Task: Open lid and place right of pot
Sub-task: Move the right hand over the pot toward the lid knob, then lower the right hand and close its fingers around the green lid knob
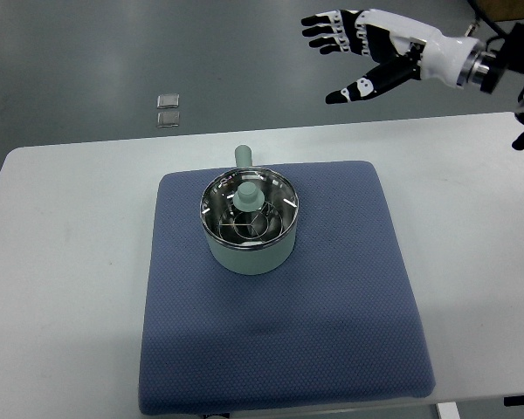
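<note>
White table (70,262) – one blue mat (332,349) | one pot (249,249), one lid (249,202) on it | right hand (354,52) spread, empty – well apart

The pot (249,227) sat at the back of the mat (284,349), left of centre, on the table (61,262). The lid (249,202) was on the pot. The right hand (358,52) hung far behind, to the right.

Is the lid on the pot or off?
On. The glass lid sits in the pot rim, knob up, untouched.
</note>
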You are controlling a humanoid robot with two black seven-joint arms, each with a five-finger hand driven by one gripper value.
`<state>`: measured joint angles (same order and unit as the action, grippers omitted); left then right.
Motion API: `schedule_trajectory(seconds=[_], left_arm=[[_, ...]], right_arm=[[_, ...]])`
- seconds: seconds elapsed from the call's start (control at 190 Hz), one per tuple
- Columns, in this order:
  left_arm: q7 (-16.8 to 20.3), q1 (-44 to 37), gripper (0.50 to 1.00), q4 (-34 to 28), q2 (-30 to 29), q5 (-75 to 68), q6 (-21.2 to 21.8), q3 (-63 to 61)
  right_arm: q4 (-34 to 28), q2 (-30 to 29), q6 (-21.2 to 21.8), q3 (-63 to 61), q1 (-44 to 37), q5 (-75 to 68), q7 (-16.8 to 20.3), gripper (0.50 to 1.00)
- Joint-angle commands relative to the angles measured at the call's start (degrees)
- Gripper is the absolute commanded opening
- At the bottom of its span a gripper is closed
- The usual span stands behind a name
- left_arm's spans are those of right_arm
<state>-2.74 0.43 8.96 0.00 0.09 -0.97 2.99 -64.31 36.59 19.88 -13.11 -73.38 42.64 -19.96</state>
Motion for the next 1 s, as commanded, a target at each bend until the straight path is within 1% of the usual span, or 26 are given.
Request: schedule_trajectory(seconds=[0.0, 0.026, 0.032, 0.126, 0.19, 0.195, 0.216, 0.263, 0.311, 0.316, 0.358, 0.364, 0.395, 0.464, 0.516, 0.522, 0.532, 0.606, 0.659, 0.664, 0.732, 0.738, 0.764, 0.854, 0.89, 0.996], left_arm=[[0.01, 0.01, 1.0, 0.01, 0.0, 0.0, 0.0, 0.0], [0.01, 0.01, 1.0, 0.01, 0.0, 0.0, 0.0, 0.0], [0.01, 0.01, 1.0, 0.01, 0.0, 0.0, 0.0, 0.0], [0.01, 0.01, 1.0, 0.01, 0.0, 0.0, 0.0, 0.0], [0.01, 0.01, 1.0, 0.01, 0.0, 0.0, 0.0, 0.0], [0.01, 0.01, 1.0, 0.01, 0.0, 0.0, 0.0, 0.0], [-0.08, 0.01, 1.0, 0.01, 0.0, 0.0, 0.0, 0.0], [0.01, 0.01, 1.0, 0.01, 0.0, 0.0, 0.0, 0.0], [0.01, 0.01, 1.0, 0.01, 0.0, 0.0, 0.0, 0.0], [0.01, 0.01, 1.0, 0.01, 0.0, 0.0, 0.0, 0.0], [0.01, 0.01, 1.0, 0.01, 0.0, 0.0, 0.0, 0.0], [-0.08, 0.01, 1.0, 0.01, 0.0, 0.0, 0.0, 0.0], [-0.08, 0.01, 1.0, 0.01, 0.0, 0.0, 0.0, 0.0], [0.01, 0.01, 1.0, 0.01, 0.0, 0.0, 0.0, 0.0], [0.01, 0.01, 1.0, 0.01, 0.0, 0.0, 0.0, 0.0], [0.01, 0.01, 1.0, 0.01, 0.0, 0.0, 0.0, 0.0], [0.01, 0.01, 1.0, 0.01, 0.0, 0.0, 0.0, 0.0], [0.01, 0.01, 1.0, 0.01, 0.0, 0.0, 0.0, 0.0], [0.01, 0.01, 1.0, 0.01, 0.0, 0.0, 0.0, 0.0], [0.01, 0.01, 1.0, 0.01, 0.0, 0.0, 0.0, 0.0], [-0.08, 0.01, 1.0, 0.01, 0.0, 0.0, 0.0, 0.0], [0.01, 0.01, 1.0, 0.01, 0.0, 0.0, 0.0, 0.0], [-0.08, 0.01, 1.0, 0.01, 0.0, 0.0, 0.0, 0.0], [0.01, 0.01, 1.0, 0.01, 0.0, 0.0, 0.0, 0.0], [0.01, 0.01, 1.0, 0.01, 0.0, 0.0, 0.0, 0.0], [0.01, 0.01, 1.0, 0.01, 0.0, 0.0, 0.0, 0.0]], right_arm=[[-1.34, -1.17, -0.45, 9.6, -8.71, 4.29, 0.01, 0.919], [-1.34, -1.17, -0.45, 9.6, -8.71, 4.29, 0.01, 0.919], [-2.21, -3.09, -0.72, 13.86, -12.54, 6.47, 0.01, 0.919], [-2.66, -6.7, -1.86, 21.37, -19.07, 10.09, 0.1, 0.915], [-2.66, -7.06, -2.12, 22.17, -19.69, 10.44, 0.1, 0.915], [-2.66, -9.76, -3.6, 25.21, -22.22, 11.84, 0.19, 0.915], [-2.66, -10.92, -4.41, 26.38, -23.21, 12.46, 0.28, 0.915], [-2.57, -13.21, -6.25, 28.67, -24.79, 14.04, 0.54, 0.913], [-2.57, -13.21, -6.26, 28.67, -24.79, 14.05, 0.54, 0.913], [-2.57, -15.04, -8.08, 30.24, -25.84, 15.26, 0.8, 0.911], [-2.57, -15.06, -8.1, 30.25, -25.85, 15.28, 0.8, 0.911], [-2.57, -17.15, -9.49, 31.73, -26.37, 16.76, 0.98, 0.907], [-2.4, -18.22, -10.3, 32.62, -26.37, 17.73, 1.5, 0.905], [-1.96, -20.06, -11.44, 33.94, -26.29, 19.05, 2.38, 0.901], [-1.96, -20.07, -11.44, 33.94, -26.29, 19.06, 2.39, 0.901], [-1.78, -21.46, -12.4, 34.81, -26.11, 19.49, 2.73, 0.879], [-1.7, -21.73, -12.58, 35.08, -26.11, 19.58, 2.82, 0.872], [-1.69, -22.7, -13.98, 36.48, -26.02, 19.58, 3.09, 0.86], [-1.69, -22.7, -13.99, 36.49, -26.02, 19.58, 3.09, 0.86], [-1.69, -23.23, -14.77, 37.28, -25.67, 19.84, 3.35, 0.838], [-1.69, -23.58, -15.04, 37.37, -25.5, 20.37, 3.44, 0.836], [-1.69, -24.02, -15.48, 37.81, -25.06, 21.59, 3.44, 0.821], [-1.69, -24.02, -15.75, 38.16, -24.79, 22.3, 3.44, 0.807], [-1.61, -24.02, -16.98, 38.95, -24.09, 23.28, 3.53, 0.793], [-1.52, -24.02, -17.15, 39.04, -23.65, 23.28, 3.53, 0.76], [-1.26, -24.02, -17.33, 39.48, -22.95, 23.54, 3.79, 0.731]])
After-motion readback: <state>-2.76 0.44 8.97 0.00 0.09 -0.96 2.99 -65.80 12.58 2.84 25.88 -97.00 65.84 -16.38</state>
